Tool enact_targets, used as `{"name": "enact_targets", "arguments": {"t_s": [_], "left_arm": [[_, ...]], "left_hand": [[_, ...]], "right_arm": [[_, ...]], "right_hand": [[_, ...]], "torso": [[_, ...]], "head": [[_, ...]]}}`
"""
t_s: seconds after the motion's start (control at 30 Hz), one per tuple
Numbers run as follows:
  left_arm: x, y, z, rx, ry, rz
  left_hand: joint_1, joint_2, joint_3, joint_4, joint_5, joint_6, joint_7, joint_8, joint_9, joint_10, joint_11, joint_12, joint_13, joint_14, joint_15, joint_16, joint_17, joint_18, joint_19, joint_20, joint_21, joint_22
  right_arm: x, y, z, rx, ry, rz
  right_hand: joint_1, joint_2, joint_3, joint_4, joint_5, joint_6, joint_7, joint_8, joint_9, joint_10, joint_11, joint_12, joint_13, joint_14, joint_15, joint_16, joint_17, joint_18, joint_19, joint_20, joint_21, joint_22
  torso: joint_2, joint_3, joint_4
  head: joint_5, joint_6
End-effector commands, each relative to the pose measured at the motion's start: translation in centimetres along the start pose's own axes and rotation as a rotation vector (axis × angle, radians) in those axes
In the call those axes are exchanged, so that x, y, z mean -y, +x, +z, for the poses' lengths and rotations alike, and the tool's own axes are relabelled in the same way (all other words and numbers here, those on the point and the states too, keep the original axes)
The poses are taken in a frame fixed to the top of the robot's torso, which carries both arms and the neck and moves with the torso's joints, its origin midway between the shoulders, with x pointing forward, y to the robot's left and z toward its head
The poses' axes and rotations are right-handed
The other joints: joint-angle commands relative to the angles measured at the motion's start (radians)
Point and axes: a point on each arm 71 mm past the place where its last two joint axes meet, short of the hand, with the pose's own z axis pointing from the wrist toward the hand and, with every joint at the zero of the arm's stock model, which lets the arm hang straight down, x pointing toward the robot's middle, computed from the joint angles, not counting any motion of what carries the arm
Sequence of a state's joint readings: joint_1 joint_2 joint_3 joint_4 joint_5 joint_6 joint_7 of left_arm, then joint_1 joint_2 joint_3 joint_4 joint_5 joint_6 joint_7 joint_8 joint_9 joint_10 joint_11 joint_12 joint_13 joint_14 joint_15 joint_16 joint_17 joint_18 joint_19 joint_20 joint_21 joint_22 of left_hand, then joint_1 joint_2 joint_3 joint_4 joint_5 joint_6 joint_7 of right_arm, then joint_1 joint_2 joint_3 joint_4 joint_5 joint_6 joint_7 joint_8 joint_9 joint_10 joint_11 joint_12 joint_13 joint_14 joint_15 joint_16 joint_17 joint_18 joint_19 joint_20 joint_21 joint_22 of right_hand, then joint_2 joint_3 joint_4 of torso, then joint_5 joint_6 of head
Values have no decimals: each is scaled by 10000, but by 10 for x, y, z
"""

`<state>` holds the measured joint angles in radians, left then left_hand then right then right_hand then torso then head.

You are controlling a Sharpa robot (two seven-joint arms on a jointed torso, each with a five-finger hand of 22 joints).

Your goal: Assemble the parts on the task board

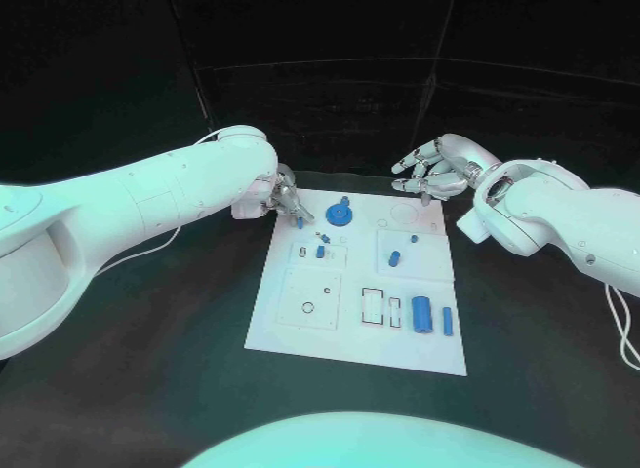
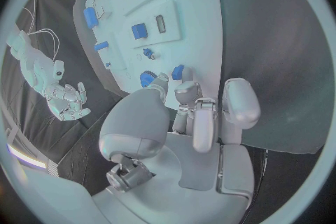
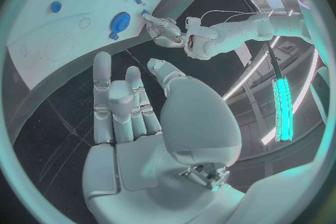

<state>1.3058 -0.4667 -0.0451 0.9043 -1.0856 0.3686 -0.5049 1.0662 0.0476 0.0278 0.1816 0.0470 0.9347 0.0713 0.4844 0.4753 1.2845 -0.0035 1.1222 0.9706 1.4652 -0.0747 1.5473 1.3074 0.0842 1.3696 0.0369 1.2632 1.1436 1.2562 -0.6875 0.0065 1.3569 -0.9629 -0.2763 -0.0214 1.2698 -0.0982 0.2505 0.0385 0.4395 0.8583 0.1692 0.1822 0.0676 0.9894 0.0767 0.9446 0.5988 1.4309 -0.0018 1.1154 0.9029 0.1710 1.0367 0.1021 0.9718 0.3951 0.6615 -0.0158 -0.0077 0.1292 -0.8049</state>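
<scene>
- The task board [image 1: 300, 327] lies flat in the middle of the black counter [image 1: 151, 390], its long side running away from the robot.
- The left hand [image 1: 281, 200] is at the far left corner of the board. Its fingers [image 2: 183, 92] are drawn together and point down to the board surface.
- In the left wrist view a small blue part [image 2: 178, 71] sits right at these fingertips but is not yet pinched between them. I cannot tell from the head view if it already stands in the board.
- Just beside this hand, on the far part of the board, stands a blue gear [image 1: 339, 211], round with small teeth on its edge.
- The right hand [image 1: 430, 168] hovers above the far right corner of the board. Its fingers [image 3: 103, 75] are close together and partly curled, the palm is bare, and it holds nothing and touches nothing.
- More parts are on the board: a small blue peg [image 1: 395, 258] near the middle, a blue cylinder [image 1: 422, 312] on the near right side, and a thin blue bar [image 1: 447, 320] just beside it at the right edge.
- A few very small blue pieces [image 1: 322, 245] lie between the gear and the middle of the board; their shape is too small to tell.
</scene>
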Motion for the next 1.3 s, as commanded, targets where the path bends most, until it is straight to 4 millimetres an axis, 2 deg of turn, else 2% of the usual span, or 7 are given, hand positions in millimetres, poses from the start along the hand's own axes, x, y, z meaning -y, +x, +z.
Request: {"name": "enact_targets", "arguments": {"t_s": [0.03, 0.17, 0.37, 0.7, 0.9, 1.07, 1.3], "left_arm": [[1, 0, 0, -82, 123, 127], [1, -1, 0, 59, 172, 42], [2, -1, 0, 107, 311, 15], [2, -2, 1, 89, 573, -60], [-3, -4, -1, 284, 824, -662], [-11, -6, -8, 831, 1048, -1372], [-19, -1, -20, 1379, 1367, -2086]], "left_hand": [[169, 53, 15, -102, 8, 77, -16, -46, -31, -62, -11, -24, -10, 935, 74, -32, 2123, 132, -14, 56, -69, 9], [474, 264, 176, -282, 10, 79, -18, -61, -80, -77, -14, -32, -32, 935, 70, -32, 2123, 134, -15, 54, -80, 9], [1227, 546, 633, -813, 11, 35, -51, -102, -153, -108, -52, -53, -59, 933, 45, -35, 2117, 134, -10, 37, -84, 23], [2682, 761, 1840, -2106, 15, -85, -99, -179, -267, -238, -121, -230, -193, 929, -11, -48, 2096, 126, -7, -15, -82, 67], [2375, 617, 2933, -2551, -2, -113, 5, -79, -264, -216, -19, -371, -343, 930, 72, -48, 2096, 118, -5, 34, -90, 92], [1730, 288, 4085, -2887, -26, -129, 36, 117, -208, -153, -21, -428, -441, 929, 83, -54, 2083, 120, 26, 53, -66, 154], [1276, 68, 4971, -3091, 12, -117, -5, 317, -151, -63, -39, -422, -478, 931, 62, -54, 2078, 94, 103, 49, 22, 286]], "right_arm": [[-2, -1, 0, -2, -134, 21], [-2, -1, 1, 11, -148, 22], [-2, 0, 1, 29, -166, 39], [-2, 0, 1, 26, -163, 46], [-2, 0, 1, 14, -152, 46], [-1, -1, 1, 14, -120, 40], [0, -2, 0, 39, -100, 35]], "right_hand": [[14, 78, 6, 77, 61, -62, 1, 67, 11, -41, 9, 51, -11, -38, -8, -40, -2, 135, 18, 28, -39, -10], [20, 89, 11, 82, 66, -64, 2, 68, 11, -43, 9, 53, -13, -38, -8, -41, -1, 135, 19, 27, -41, -11], [26, 96, 15, 84, 70, -66, 2, 69, 11, -45, 9, 54, -14, -36, -8, -37, 6, 135, 20, 27, -42, -12], [31, 102, 19, 86, 72, -66, 2, 70, 11, -46, 9, 55, -14, -34, -8, -32, 14, 135, 21, 27, -42, -12], [50, 113, 29, 89, 91, -69, 4, 74, 11, -51, 9, 58, -17, -34, -8, -36, 12, 135, 24, 26, -45, -14], [55, 116, 31, 90, 98, -69, 4, 75, 11, -53, 9, 59, -18, -34, -8, -37, 11, 135, 25, 26, -46, -15], [70, 119, 38, 96, 132, -66, 5, 82, 12, -63, 11, 62, -21, -38, -8, -50, -2, 134, 27, 26, -49, -17]], "torso": [[-1, 1, 1], [0, 0, 5], [1, 2, -6], [-2, -2, 10], [-6, 6, 13], [-12, 7, 26], [-4, 8, 26]], "head": [[-15, 1], [-20, 4], [-24, -3], [-36, -10], [-26, -30], [-32, -34], [1, -26]]}}
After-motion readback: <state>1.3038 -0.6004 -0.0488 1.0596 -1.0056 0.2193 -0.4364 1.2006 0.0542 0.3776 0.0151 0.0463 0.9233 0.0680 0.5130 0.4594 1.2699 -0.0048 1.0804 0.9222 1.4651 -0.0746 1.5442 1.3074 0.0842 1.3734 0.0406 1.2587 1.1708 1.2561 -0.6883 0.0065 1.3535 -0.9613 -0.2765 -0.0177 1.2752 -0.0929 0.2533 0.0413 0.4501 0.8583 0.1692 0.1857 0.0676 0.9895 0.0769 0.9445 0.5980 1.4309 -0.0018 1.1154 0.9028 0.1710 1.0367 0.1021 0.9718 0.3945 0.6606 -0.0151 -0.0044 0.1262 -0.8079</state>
